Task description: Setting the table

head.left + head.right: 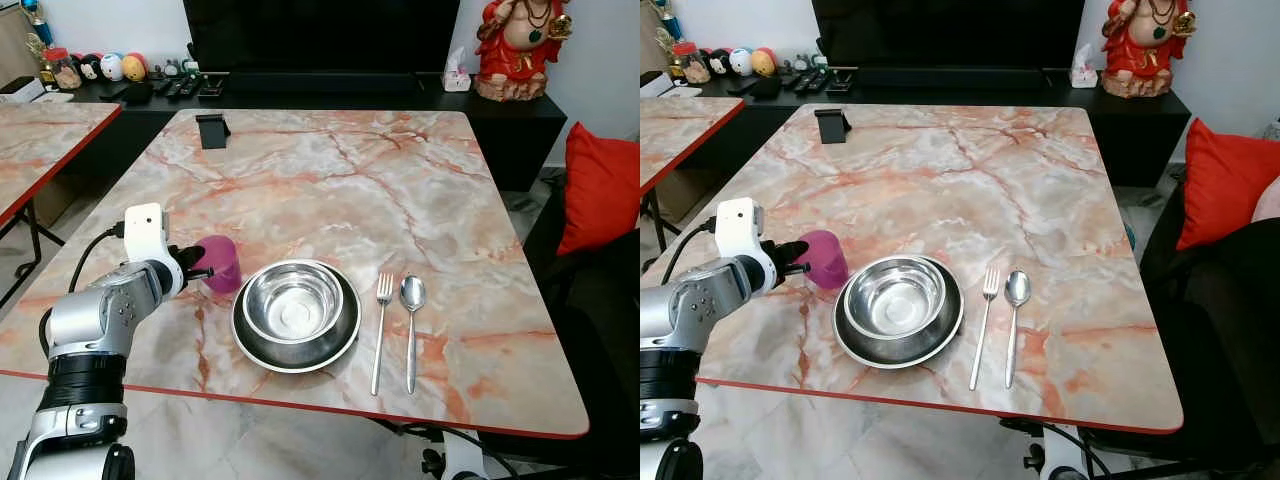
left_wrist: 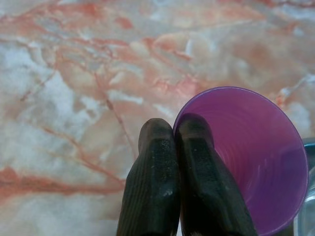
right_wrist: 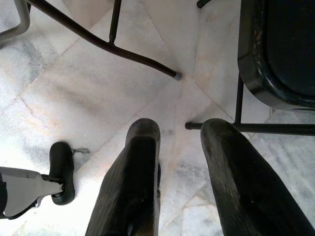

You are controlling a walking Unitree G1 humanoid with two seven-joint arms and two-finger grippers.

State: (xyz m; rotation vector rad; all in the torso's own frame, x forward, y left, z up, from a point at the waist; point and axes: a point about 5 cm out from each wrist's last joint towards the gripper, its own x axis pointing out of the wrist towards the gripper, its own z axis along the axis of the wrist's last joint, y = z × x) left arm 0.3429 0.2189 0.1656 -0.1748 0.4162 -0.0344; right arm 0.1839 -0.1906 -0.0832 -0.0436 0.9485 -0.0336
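At the lower left of the left eye view, the left gripper (image 1: 197, 268) is pinching the rim of the purple cup (image 1: 222, 263), one finger inside the wall and one outside, as the left wrist view is showing. The cup is standing on the marble table (image 1: 330, 170), just beside the steel bowl (image 1: 293, 302) nested in its plate (image 1: 345, 335); the fork (image 1: 381, 328) and spoon (image 1: 411, 325) are lying to the right. The right gripper (image 3: 179, 162) is hanging spread open above the floor. A thin rim pinch is risking tipping the cup against the bowl if the withdrawal is dragging sideways.
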